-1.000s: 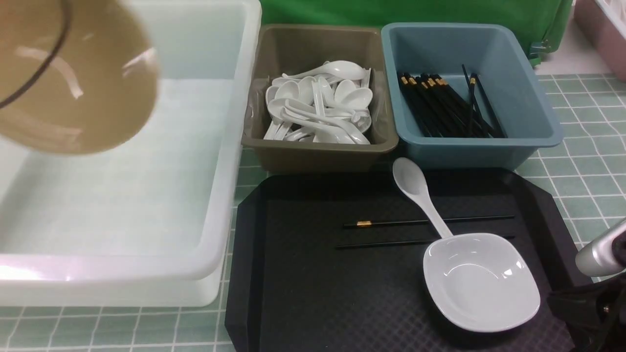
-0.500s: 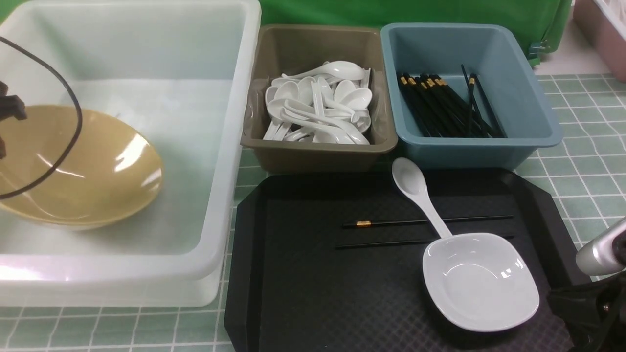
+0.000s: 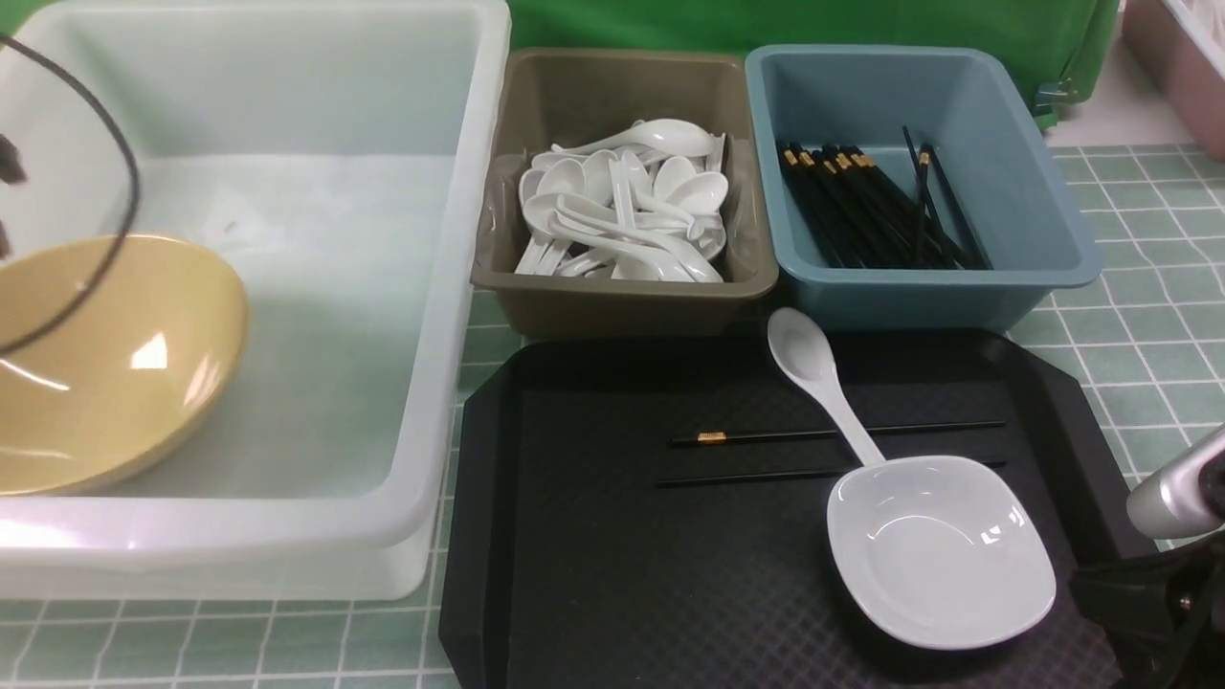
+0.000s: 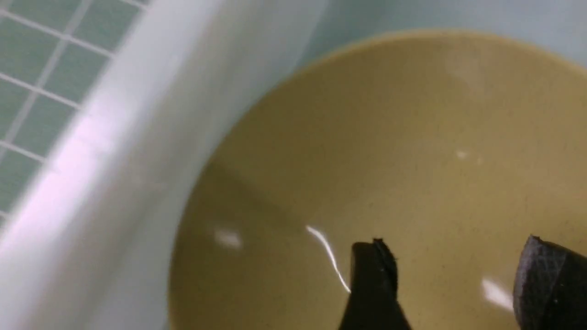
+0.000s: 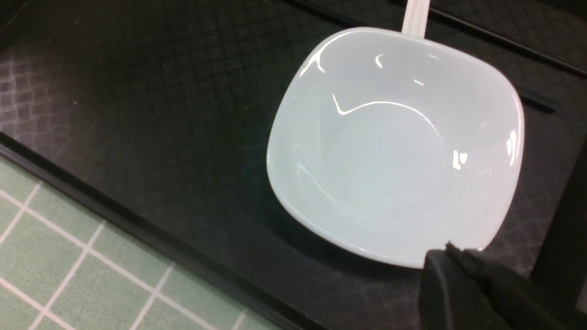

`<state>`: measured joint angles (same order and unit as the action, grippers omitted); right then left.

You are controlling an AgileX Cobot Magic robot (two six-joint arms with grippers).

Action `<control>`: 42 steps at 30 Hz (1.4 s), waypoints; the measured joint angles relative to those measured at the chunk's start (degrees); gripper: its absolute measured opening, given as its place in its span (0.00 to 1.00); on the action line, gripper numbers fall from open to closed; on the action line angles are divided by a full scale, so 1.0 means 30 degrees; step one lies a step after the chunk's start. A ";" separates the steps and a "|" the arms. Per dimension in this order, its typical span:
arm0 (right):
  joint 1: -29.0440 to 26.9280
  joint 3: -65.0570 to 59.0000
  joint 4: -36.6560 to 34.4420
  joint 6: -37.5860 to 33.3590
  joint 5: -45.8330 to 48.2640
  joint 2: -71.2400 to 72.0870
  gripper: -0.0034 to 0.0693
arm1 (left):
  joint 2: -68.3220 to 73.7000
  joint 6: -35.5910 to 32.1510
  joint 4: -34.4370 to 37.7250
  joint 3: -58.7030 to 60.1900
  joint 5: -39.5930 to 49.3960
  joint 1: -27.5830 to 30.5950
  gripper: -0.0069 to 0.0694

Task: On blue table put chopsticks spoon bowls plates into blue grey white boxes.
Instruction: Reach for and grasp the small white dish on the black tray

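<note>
**A:** Over at nine o'clock in the front view, what sits in the white tub (image 3: 459,287)?

**B:** It holds the yellow bowl (image 3: 105,364), tilted with its mouth toward nine o'clock. The frame edge cuts off its nine o'clock side, and a dark cable (image 3: 129,191) loops across it. The left gripper (image 4: 458,284) hangs over the hollow with its fingers (image 4: 371,279) apart and nothing between them.

**A:** And the loose spoon (image 3: 823,392)?

**B:** It lies on the black tray (image 3: 574,555), long axis eleven to five. The scoop is at eleven, near the blue bin (image 3: 1043,172), and the handle's end meets the white dish (image 3: 943,555).

**A:** Chopsticks (image 3: 766,436)?

**B:** Two lie parallel on the tray, running nine to three. The spoon handle crosses over the farther one, whose gold band is at its nine o'clock end. The dish partly hides the nearer one.

**A:** Right gripper (image 5: 451,263)?

**B:** Its jaws are together and hold the dish's rim. The tip is at the rim, blurred and mostly cut off.

**A:** The bins?

**B:** The grey bin (image 3: 622,86) holds heaped spoons (image 3: 622,215). The blue one holds a black bundle (image 3: 861,206), gold ends toward eleven. Both stand on the blue table (image 3: 1148,335).
</note>
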<state>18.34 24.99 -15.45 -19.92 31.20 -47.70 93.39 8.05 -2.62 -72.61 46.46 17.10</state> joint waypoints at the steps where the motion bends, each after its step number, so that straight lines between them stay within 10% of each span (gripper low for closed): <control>1: 0.0000 0.0000 -0.0088 0.0000 0.0000 0.0000 0.11 | 0.0386 -0.0041 0.0078 0.0491 -0.0124 -0.0020 0.47; 8: 0.0000 0.0000 -0.0171 0.0000 0.0000 0.0000 0.11 | 0.1884 0.0591 -0.1625 0.2409 -0.0146 -0.0020 0.25; 17: 0.0000 0.0000 -0.0193 0.0000 -0.0670 -0.0005 0.20 | -0.0443 0.3838 -0.3883 0.3121 -0.1053 -0.0756 0.24; 29: 0.0000 0.3045 -0.0106 0.3071 -0.0840 -0.7116 0.86 | -1.6999 0.3094 -0.3050 0.8168 -0.6925 -0.6710 0.19; 42: -0.0838 0.7078 0.2809 0.5166 -0.0862 -1.4076 0.84 | -2.8391 0.3540 -0.7128 1.6282 -0.3501 -0.6772 0.09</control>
<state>15.83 46.22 -7.02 -4.43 28.61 -89.93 8.22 18.67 -24.01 -23.76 35.96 -3.22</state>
